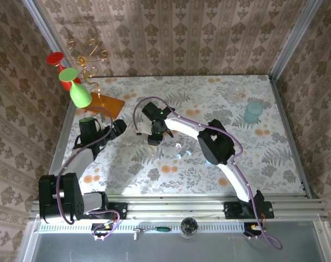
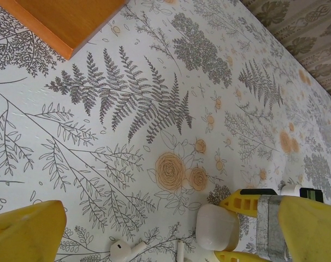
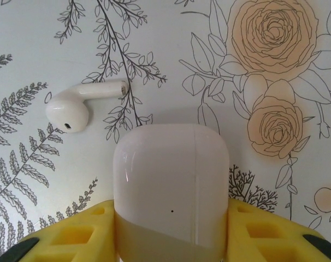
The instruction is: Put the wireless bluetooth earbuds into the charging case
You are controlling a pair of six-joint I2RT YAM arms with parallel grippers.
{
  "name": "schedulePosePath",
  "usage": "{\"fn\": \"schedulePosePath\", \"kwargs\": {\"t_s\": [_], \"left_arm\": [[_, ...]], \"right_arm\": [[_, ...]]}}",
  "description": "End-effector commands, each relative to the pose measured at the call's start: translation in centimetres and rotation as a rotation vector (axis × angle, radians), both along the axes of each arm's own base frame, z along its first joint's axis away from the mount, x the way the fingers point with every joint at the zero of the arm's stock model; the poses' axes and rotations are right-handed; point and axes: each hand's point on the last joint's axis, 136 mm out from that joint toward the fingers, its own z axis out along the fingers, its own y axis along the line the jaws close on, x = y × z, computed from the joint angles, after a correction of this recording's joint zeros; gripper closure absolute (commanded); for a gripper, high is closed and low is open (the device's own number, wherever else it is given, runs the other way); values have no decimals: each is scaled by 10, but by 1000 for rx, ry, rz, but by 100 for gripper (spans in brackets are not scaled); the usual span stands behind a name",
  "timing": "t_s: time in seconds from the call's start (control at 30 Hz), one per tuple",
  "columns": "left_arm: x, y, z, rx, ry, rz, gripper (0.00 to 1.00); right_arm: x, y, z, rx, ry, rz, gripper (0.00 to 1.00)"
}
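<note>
Charging case [image 3: 171,180] sits near the middle of the floral tabletop [image 1: 253,158], caught between the yellow fingers [image 3: 72,234] of the right hand [image 3: 171,210], which press against both of its flanks in a grip. The glossy white shell looks closed: a thin seam runs down its face and no opening shows, so nothing can be said of what lies inside. Whether the case rests on the cloth or is raised a touch off it cannot be told.

One earbud [image 3: 72,106] lies loose on the tabletop just beside the case, stem flat and pointing away from the bud — plainly not in its slot. In the left wrist view a slim white piece [image 2: 179,251] lies between that earbud and the case, cut off by the frame edge and too little seen to name as the second bud.

The left hand [image 1: 120,127] hangs nearby with its fingers spread wide and nothing between them, its camera looking down on the case and the loose bud.

By this showing the job is at an early stage — the case is secured, but the lid is not yet opened and at least one earbud has yet to be picked up and seated. Opening the lid looks like the next need, likely calling on the free left hand.
</note>
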Motion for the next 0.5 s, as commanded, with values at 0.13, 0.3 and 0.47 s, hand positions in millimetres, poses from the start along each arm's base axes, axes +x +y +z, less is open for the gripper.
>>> {"fn": "schedulePosePath", "kwargs": {"t_s": [0.13, 0.3, 0.47], "left_arm": [[-5, -17, 17, -18, -56, -114, 0], [-14, -49, 32, 17, -77, -279, 0], [-28, -96, 45, -19, -83, -470, 5]], "right_arm": [[-5, -21, 14, 25, -80, -58, 66], [-2, -37, 49, 159, -170, -137, 67], [-9, -64, 76, 246, -236, -196, 67]]}}
